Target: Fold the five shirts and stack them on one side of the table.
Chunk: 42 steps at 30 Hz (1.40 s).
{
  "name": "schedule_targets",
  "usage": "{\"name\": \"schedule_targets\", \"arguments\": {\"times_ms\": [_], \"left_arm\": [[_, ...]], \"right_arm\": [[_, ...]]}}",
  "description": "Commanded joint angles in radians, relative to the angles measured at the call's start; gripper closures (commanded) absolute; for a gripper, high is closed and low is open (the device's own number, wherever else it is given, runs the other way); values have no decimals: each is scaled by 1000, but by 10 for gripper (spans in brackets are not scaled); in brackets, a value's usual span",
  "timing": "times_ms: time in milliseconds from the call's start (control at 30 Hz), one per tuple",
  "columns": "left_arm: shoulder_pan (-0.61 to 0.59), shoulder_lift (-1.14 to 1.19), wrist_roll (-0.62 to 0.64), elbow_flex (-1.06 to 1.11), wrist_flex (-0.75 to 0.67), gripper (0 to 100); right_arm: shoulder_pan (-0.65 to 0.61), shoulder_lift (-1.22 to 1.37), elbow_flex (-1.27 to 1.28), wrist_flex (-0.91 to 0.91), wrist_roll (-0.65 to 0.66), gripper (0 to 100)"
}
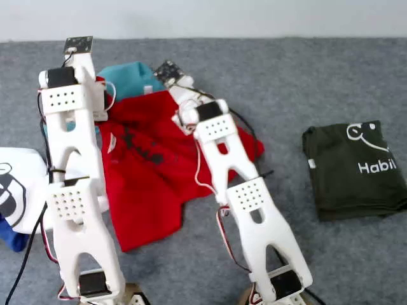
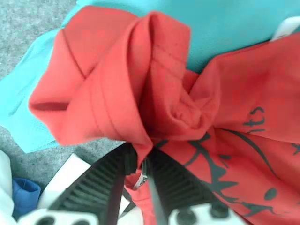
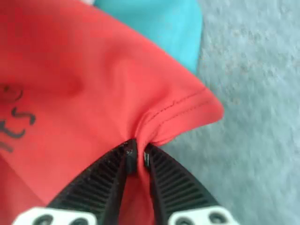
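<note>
A red shirt (image 1: pixel 149 171) with a black print lies spread mid-table, on top of a teal shirt (image 1: pixel 130 77). My left gripper (image 2: pixel 140 161) is shut on a bunched fold of the red shirt (image 2: pixel 140 89) at its far left edge. My right gripper (image 3: pixel 137 154) is shut on the red shirt's hemmed edge (image 3: pixel 183 112) at the far side, with the teal shirt (image 3: pixel 159 23) just beyond. A folded dark green shirt (image 1: pixel 353 168) rests at the right. A white shirt (image 1: pixel 19 184) with a black print lies at the left, over a blue one (image 1: pixel 11 236).
The table is covered in grey carpet-like cloth (image 1: pixel 305 82). Both white arms (image 1: pixel 76 190) stretch from the near edge toward the far side. Bare grey surface lies between the red shirt and the green one.
</note>
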Motion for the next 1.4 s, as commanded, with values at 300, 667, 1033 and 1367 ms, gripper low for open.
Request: {"name": "schedule_targets", "arguments": {"times_ms": [300,667,1033,1367], "left_arm": [[9,-95,9,25,25,988],[8,-520,-161,653,20,988],[12,-830,-196,1013,20,988],[17,-865,-230,1049,18,988]], "right_arm": [[168,-374,-60,509,8,988],[193,-892,844,504,-17,988],[260,-1368,1890,211,25,984],[162,-1567,1975,259,46,751]]}}
